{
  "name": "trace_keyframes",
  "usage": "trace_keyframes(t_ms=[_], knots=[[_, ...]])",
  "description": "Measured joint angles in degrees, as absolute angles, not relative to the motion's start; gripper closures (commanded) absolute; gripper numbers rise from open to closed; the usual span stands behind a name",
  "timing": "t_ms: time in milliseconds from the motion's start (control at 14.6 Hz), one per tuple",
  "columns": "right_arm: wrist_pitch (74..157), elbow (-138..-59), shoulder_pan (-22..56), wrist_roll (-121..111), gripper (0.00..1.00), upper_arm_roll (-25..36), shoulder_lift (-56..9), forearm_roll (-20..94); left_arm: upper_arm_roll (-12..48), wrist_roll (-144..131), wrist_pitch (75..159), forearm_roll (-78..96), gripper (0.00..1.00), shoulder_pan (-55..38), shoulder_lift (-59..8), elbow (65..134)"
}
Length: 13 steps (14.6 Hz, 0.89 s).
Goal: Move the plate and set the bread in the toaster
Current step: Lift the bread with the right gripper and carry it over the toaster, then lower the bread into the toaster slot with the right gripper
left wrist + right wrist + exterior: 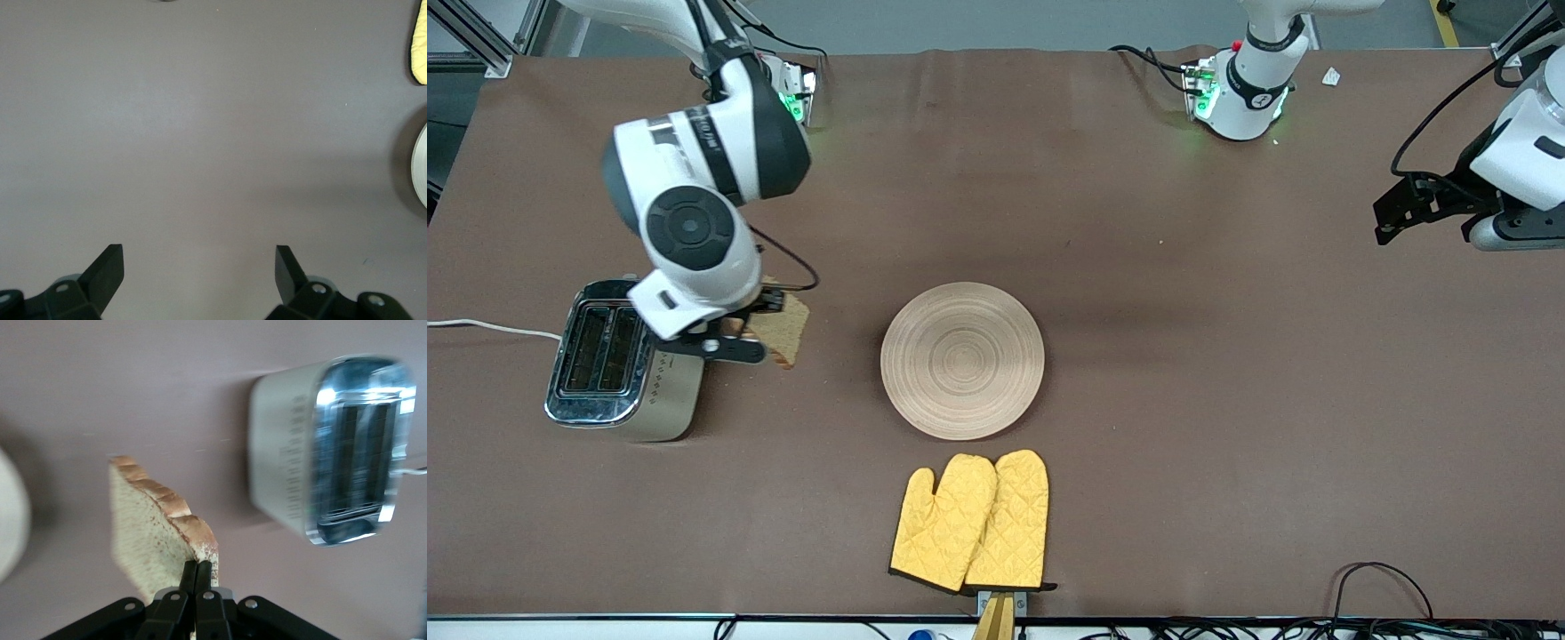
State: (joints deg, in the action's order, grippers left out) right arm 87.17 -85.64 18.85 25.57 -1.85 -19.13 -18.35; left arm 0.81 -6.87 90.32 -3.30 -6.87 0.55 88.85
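A pale beige wooden plate [962, 360] with concentric ring grain lies on a brown table cover [1227, 400]. The bread [783, 331] is speckled tan with darker crust. The toaster [618, 364] has cream sides and a chrome top. Two quilted yellow oven mitts [971, 523] have black edging.

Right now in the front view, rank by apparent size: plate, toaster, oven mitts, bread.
1. Plate, largest.
2. and 3. Toaster and the pair of oven mitts look alike in area; no ranking.
4. Bread, smallest, partly hidden by the right gripper shut on it, held up in the air.
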Motion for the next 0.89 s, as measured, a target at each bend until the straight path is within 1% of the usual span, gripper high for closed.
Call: trace_keyframes(t_ms=[137, 343, 618, 893], knots=[[82.85, -84.94, 16.90, 21.26, 1.00, -1.75, -19.09, -24.51, 0.68, -6.84, 90.20, -3.30, 0.00, -6.78, 0.76, 88.65], [79.55, -84.94, 15.03, 17.91, 1.00, -1.71, -19.19, -31.46, 0.38, -6.83, 89.71, -3.30, 0.00, -6.33, 1.52, 88.59], [79.15, -85.01, 11.90, 17.04, 1.00, -1.67, -19.77, -37.84, 0.17, -6.73, 88.37, -3.30, 0.00, -5.53, 1.68, 88.59], [79.25, -85.10, 10.91, 16.94, 1.00, -1.72, -22.46, -41.61, 0.34, -6.73, 87.53, -3.29, 0.00, -5.74, 1.70, 88.59]])
